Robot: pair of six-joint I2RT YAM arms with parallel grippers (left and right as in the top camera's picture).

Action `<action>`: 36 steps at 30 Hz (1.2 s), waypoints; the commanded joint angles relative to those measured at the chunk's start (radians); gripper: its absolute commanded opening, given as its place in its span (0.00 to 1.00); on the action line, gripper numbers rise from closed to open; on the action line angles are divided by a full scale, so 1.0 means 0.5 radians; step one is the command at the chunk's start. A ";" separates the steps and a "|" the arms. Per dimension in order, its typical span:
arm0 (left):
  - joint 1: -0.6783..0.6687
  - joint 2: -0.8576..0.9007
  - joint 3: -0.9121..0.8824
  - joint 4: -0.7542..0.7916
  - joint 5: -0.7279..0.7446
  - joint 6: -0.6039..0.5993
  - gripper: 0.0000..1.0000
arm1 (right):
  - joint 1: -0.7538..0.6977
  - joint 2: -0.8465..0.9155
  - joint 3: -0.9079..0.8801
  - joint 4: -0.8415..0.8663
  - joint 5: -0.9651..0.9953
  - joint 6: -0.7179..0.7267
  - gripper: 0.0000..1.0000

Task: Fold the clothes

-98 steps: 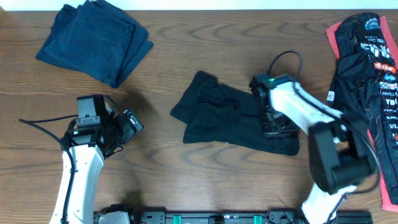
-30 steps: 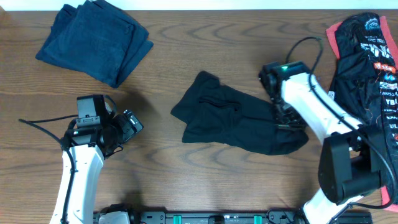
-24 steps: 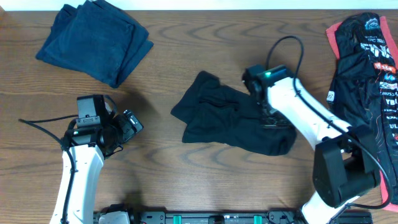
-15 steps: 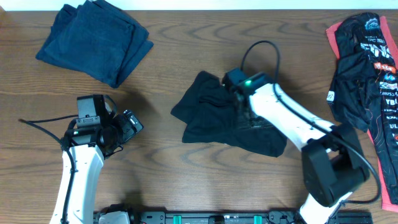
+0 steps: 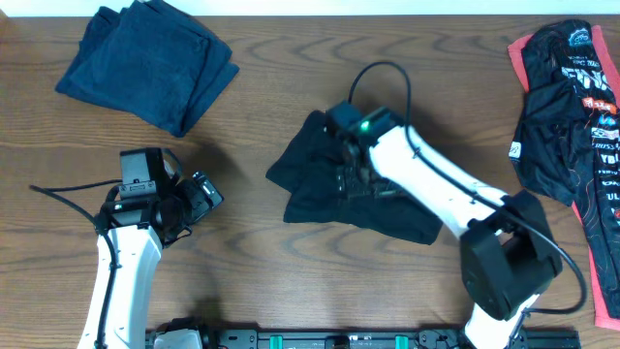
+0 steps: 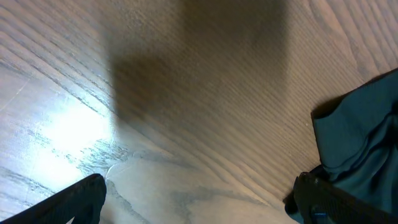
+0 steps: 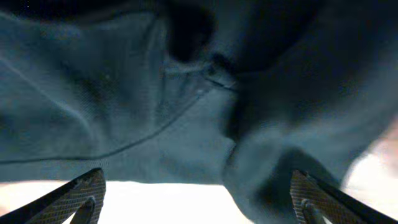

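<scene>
A black shirt (image 5: 315,189) lies crumpled at the middle of the table, its right part doubled over toward the left. My right gripper (image 5: 361,182) hovers over its centre, open. In the right wrist view dark cloth (image 7: 155,93) fills the top, and the right gripper (image 7: 199,200) has its fingers wide apart with bright table between them. A black garment with pink-red trim and white lettering (image 5: 572,107) lies at the right edge. My left gripper (image 5: 201,197) rests open left of the shirt. The left gripper (image 6: 199,202) holds nothing, and a dark cloth edge (image 6: 360,134) shows at its right.
A folded dark blue garment (image 5: 145,63) lies at the back left. The right arm's black cable (image 5: 387,73) loops above the shirt. Bare wooden table (image 5: 291,281) runs along the front between the two arm bases.
The right gripper carried the shirt's right side leftward across the shirt, then opened and let go. The shirt's right edge now sits further left. The left arm has not moved.
</scene>
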 commanded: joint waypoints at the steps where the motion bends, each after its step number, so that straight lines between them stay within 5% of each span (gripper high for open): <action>1: 0.008 0.008 -0.024 -0.011 -0.025 0.019 0.98 | -0.135 -0.169 0.149 -0.104 0.004 0.016 0.88; 3: 0.008 0.008 -0.024 -0.011 -0.024 0.019 0.98 | -0.230 -0.256 0.157 -0.163 0.005 0.015 0.72; 6: 0.008 0.008 -0.024 -0.011 -0.025 0.019 0.98 | -0.391 -0.351 0.135 -0.256 -0.019 -0.005 0.19; 8: 0.008 0.008 -0.024 -0.008 -0.024 0.019 0.98 | -0.481 -0.378 0.095 -0.252 -0.126 -0.079 0.01; 12: 0.008 0.008 -0.024 0.004 -0.024 0.019 0.98 | -0.546 -0.369 -0.079 -0.101 -0.410 -0.301 0.01; 25: 0.008 0.008 -0.024 -0.011 -0.024 0.018 0.98 | -0.543 -0.368 -1.157 0.909 -1.029 -0.224 0.01; 36: 0.008 0.008 -0.024 -0.011 -0.024 0.019 0.98 | -0.682 -0.548 -0.802 0.688 -0.963 -0.334 0.07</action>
